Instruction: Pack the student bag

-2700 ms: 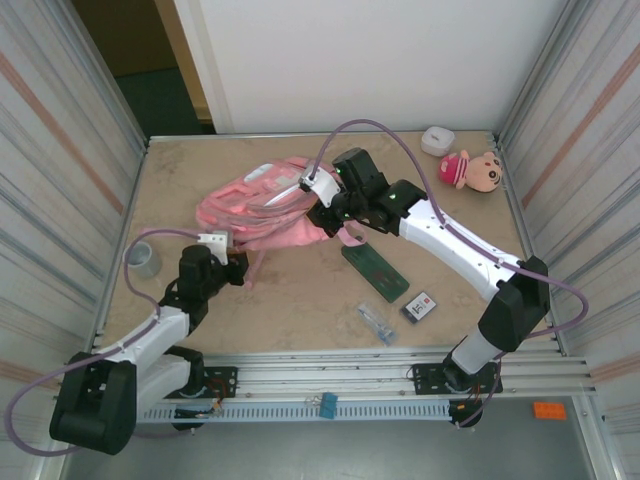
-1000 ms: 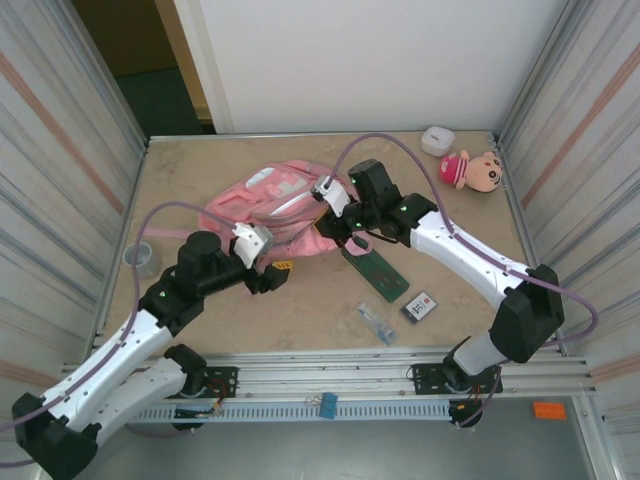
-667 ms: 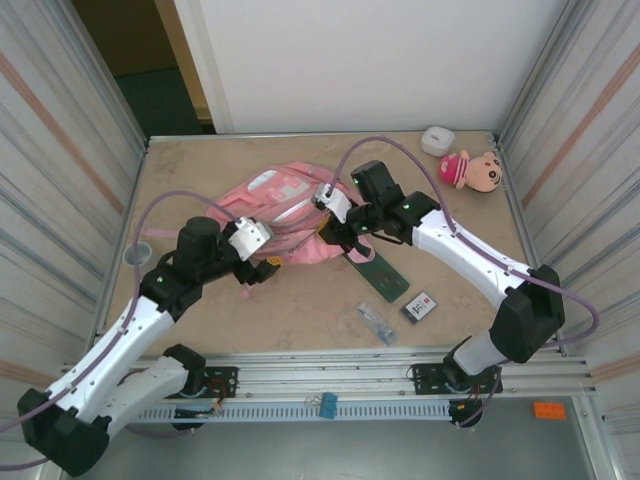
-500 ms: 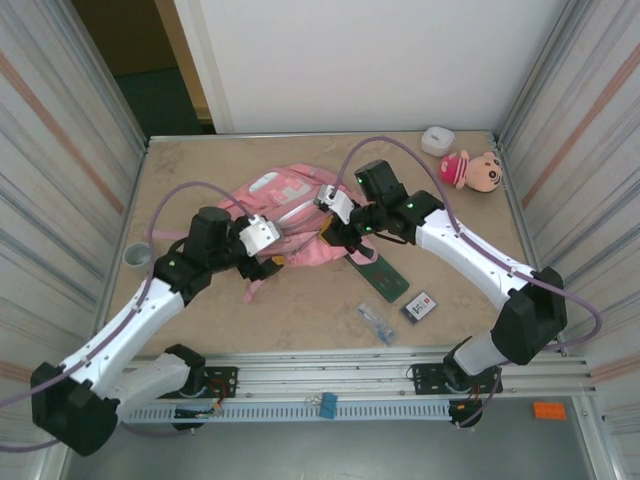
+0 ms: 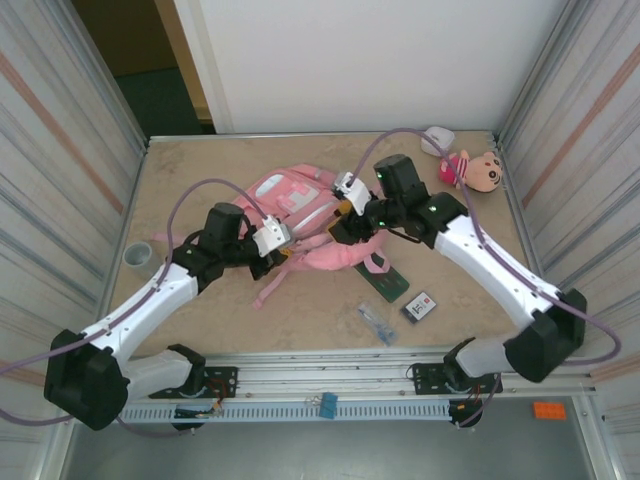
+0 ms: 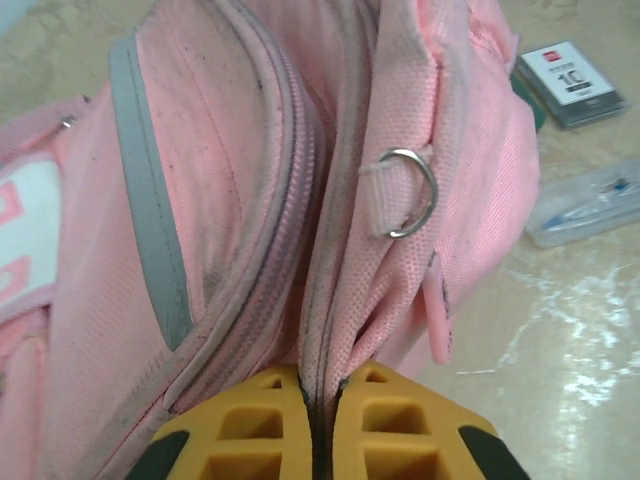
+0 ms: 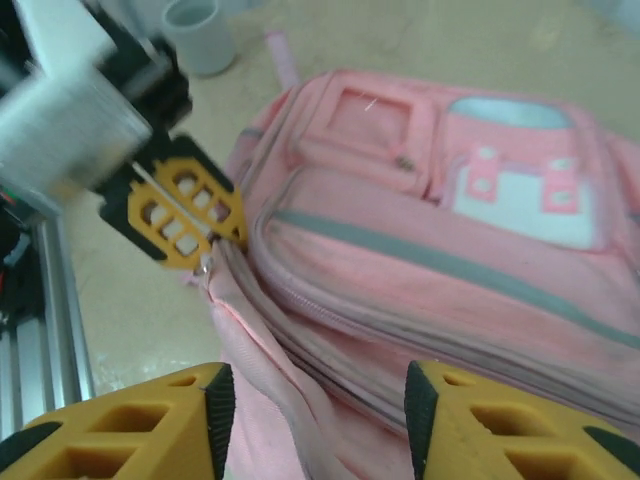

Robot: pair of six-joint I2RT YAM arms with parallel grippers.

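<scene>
Two arms reach in over the worktop point(image 5: 200, 170) and meet at the student bag point(image 5: 300, 215), which lies pink and rumpled near the middle, front pockets up. From above, the left end effector point(image 5: 283, 240) sits at the bag's near edge and the right end effector point(image 5: 345, 222) at its right side. A plush doll point(image 5: 474, 170) lies in the far right corner, well apart.

At the left wrist, the yellow fingers are pressed together, pinching a fold of the bag's fabric beside a zip. A metal ring point(image 6: 412, 192) hangs on a tab just beyond, and a small box point(image 6: 570, 82) and a clear packet point(image 6: 585, 205) lie on the worktop.

At the right wrist, the fingers stand apart with nothing gripped, just over the bag's edge. Opposite them, the left end effector is clamped on the bag's corner.
</scene>
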